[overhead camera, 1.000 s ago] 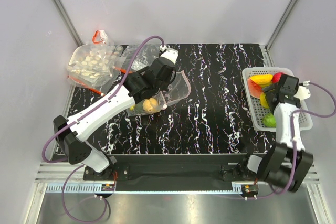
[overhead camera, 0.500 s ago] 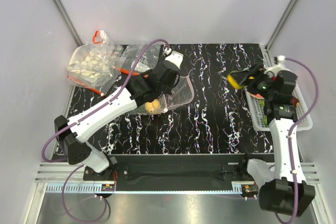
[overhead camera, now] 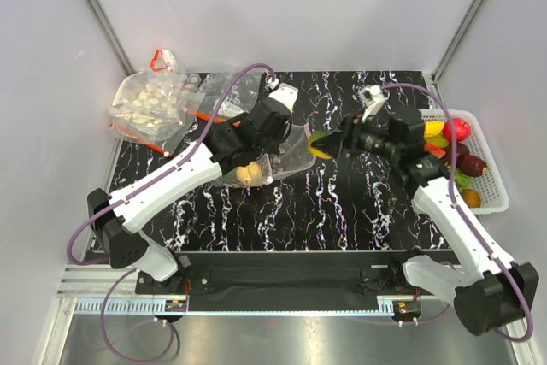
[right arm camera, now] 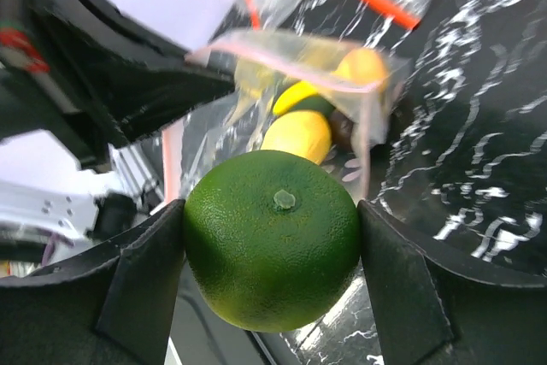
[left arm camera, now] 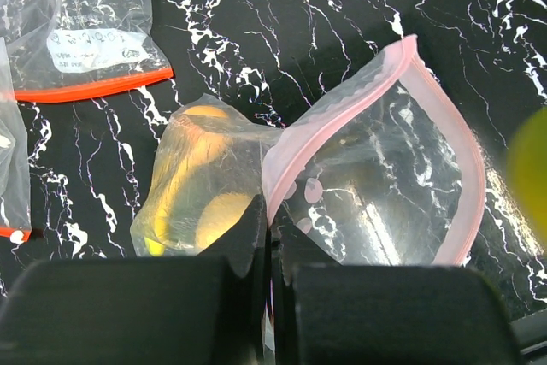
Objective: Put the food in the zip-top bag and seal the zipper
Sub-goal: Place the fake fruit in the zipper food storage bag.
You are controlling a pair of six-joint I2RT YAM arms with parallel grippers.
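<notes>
The zip-top bag (overhead camera: 291, 150) (left arm camera: 385, 177) lies left of centre on the black marbled table. Its mouth is held open, and the pink zipper (left arm camera: 342, 107) curves around the opening. My left gripper (overhead camera: 273, 148) (left arm camera: 272, 215) is shut on the near rim of that mouth. Yellow food (left arm camera: 201, 185) (right arm camera: 299, 132) lies inside the bag. My right gripper (overhead camera: 326, 144) (right arm camera: 272, 275) is shut on a round green fruit (right arm camera: 272, 250) (overhead camera: 319, 144). It holds the fruit in the air just right of the bag's mouth.
A white mesh basket (overhead camera: 499, 201) at the right edge holds red (overhead camera: 457, 128), yellow, dark purple (overhead camera: 474, 164), green and orange food. Other clear bags (overhead camera: 152, 104) (left arm camera: 85, 32) with red-orange strips lie at the back left. White walls enclose the table.
My right arm lifted out of the basket and swung left across the table, carrying the green fruit up to the bag's mouth. The left gripper shifted slightly, keeping hold of the rim.
</notes>
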